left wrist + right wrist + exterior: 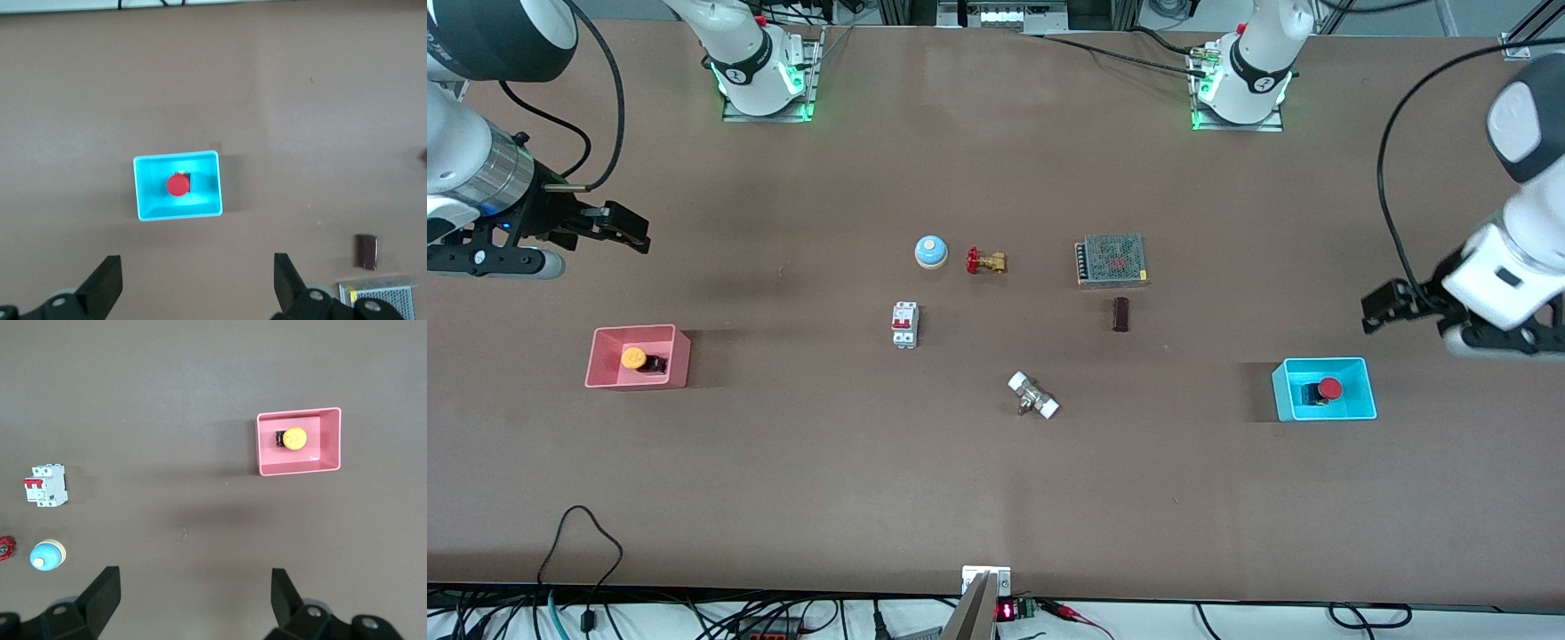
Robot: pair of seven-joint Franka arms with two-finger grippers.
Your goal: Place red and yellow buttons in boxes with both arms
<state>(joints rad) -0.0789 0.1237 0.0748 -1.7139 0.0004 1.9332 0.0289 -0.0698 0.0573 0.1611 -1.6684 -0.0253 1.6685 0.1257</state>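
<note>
The left arm (pixel 1512 267) and right arm (pixel 471 178) are both cut off by the frame edges. The left gripper (pixel 1383 311) hangs over bare table at about 1 o'clock from the cyan box (pixel 1356 404), jaws spread wide and empty. The right gripper (pixel 627 227) hangs at 12 o'clock from the pink box (pixel 600 360), also wide open with nothing held. The red button (pixel 1327 389) lies in the cyan box, the yellow button (pixel 635 358) in the pink one; both black bases are partly hidden under the caps.
</note>
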